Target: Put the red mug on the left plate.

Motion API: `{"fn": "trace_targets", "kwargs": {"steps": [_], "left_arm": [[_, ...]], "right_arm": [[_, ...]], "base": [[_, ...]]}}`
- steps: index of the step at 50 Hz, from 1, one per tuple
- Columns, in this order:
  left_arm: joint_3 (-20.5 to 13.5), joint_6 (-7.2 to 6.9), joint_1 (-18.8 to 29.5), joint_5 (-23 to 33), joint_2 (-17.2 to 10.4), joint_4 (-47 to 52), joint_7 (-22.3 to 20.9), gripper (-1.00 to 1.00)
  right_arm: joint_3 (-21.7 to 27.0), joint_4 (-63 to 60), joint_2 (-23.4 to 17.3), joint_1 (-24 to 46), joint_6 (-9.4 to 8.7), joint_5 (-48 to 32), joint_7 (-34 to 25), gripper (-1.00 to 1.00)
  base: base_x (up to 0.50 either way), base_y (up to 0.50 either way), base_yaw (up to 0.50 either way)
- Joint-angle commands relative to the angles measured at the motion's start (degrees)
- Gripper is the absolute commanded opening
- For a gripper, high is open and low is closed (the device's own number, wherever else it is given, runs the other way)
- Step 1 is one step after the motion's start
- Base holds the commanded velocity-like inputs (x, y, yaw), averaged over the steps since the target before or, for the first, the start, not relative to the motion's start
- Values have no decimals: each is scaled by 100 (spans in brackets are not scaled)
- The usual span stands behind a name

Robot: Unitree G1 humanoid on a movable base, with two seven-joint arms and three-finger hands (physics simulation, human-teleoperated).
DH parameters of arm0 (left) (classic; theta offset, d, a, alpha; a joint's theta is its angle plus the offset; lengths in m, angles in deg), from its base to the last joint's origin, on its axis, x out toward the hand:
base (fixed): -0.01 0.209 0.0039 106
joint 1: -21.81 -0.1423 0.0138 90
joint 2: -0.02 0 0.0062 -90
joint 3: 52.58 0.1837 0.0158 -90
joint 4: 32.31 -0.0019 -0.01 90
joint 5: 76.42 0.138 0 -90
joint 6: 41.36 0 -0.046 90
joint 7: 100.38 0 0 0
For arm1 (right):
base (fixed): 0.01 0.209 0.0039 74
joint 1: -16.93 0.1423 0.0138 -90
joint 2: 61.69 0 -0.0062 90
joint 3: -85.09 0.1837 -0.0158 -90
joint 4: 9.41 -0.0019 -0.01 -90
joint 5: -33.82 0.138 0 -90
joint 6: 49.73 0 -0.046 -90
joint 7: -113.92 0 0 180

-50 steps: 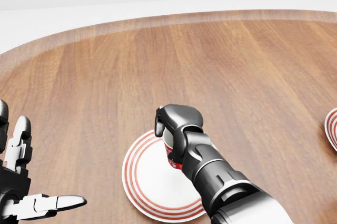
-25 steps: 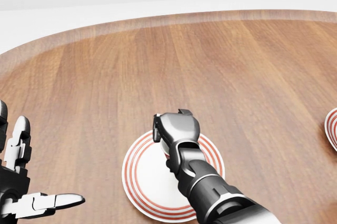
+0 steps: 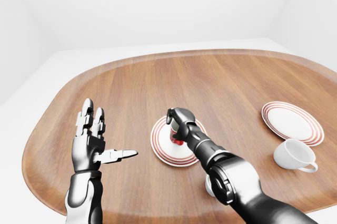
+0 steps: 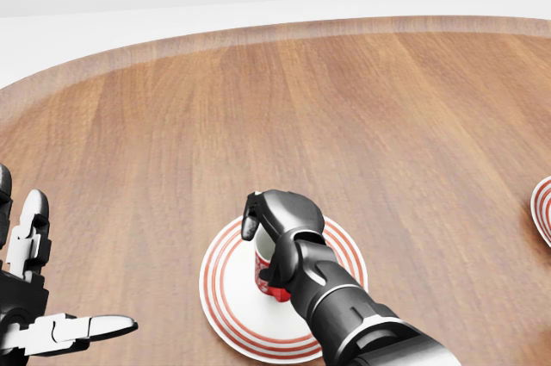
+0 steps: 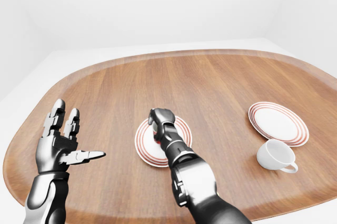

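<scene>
R hand (image 4: 274,241) is curled over the mug (image 4: 269,269), fingers wrapped round its rim and upper wall. Mug stands upright on the left plate (image 4: 231,293), roughly at plate centre, base looks down or v. nearly so; can't tell for sure whether it's seated, since the hand hides most of it.

Step in hand, as I read it: the set-down and release. To do it well: make sure the base is flat on the plate, then open fingers slowly and evenly so nothing drags the rim sideways. Lift hand straight up off the mug, no sweep across plate. Mug is small and light-looking, so a snagged finger could tip it.

L hand (image 3: 93,140) is spread, fingers up, thumb out toward the plate, holding nothing, well apart from plate on its left.

Surface: rounded wood table (image 3: 221,84). Right of the left plate, well apart: a 2nd plate (image 3: 293,122) and a white cup (image 3: 295,155) standing upright, just beside it. Room: plain white walls, floor.
</scene>
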Motion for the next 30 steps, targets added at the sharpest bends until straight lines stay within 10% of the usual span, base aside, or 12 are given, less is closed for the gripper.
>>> {"fn": "trace_targets", "kwargs": {"steps": [1, 18, 30], "left_arm": [[-8, -11, 22, -8, -8, -28, 14, 100], [-5, -15, 45, -13, -21, -63, 34, 100], [-11, -6, 48, -13, -27, -77, 34, 100]], "right_arm": [[-21, -16, -14, 0, 113, 657, -126, -100], [-347, 7, 53, -21, -295, -134, 656, -100], [-218, 7, 68, -49, -204, -329, 592, -100]], "base": [[0, 0, 0], [0, 0, 0], [0, 0, 0]]}}
